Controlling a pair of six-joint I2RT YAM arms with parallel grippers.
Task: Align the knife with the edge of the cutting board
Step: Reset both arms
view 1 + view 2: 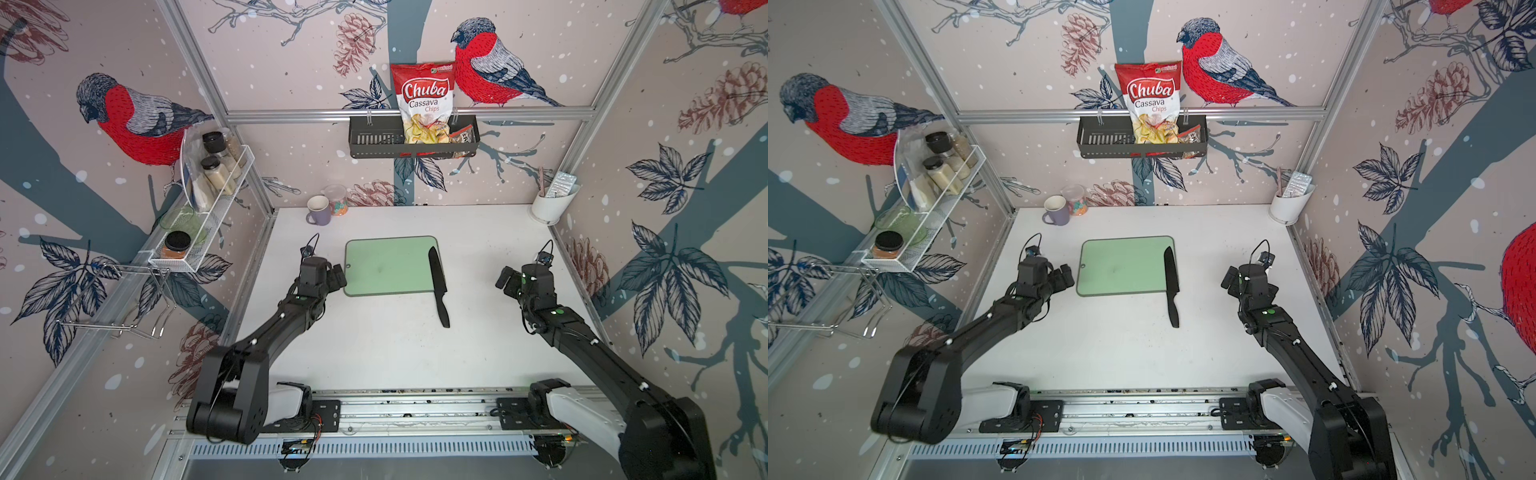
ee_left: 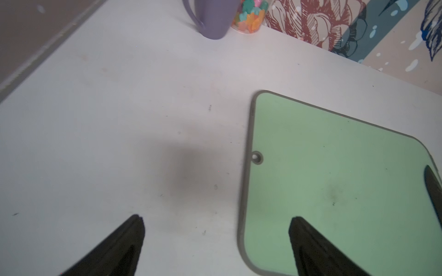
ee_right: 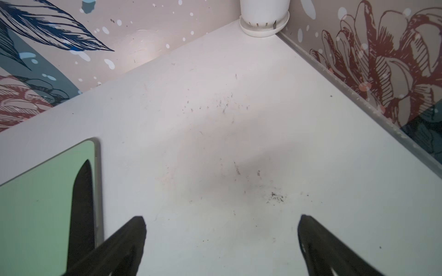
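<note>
The pale green cutting board [image 1: 386, 266] [image 1: 1121, 266] lies flat on the white table in both top views. The black knife [image 1: 438, 286] [image 1: 1171, 286] lies along the board's right edge, blade on the board, handle sticking out over the table toward me. My left gripper [image 1: 338, 277] [image 2: 216, 221] hovers open at the board's left edge, nothing between its fingers. My right gripper [image 1: 505, 282] [image 3: 222, 221] stands open over bare table to the right of the knife, apart from it. In the right wrist view the knife [image 3: 81, 205] lies close along the board's edge [image 3: 96, 172].
A purple mug [image 1: 319, 210] and a jar of coloured sweets [image 1: 337, 200] stand at the back left of the table. A white pot [image 1: 552, 203] fills the back right corner. Racks hang on the left and back walls.
</note>
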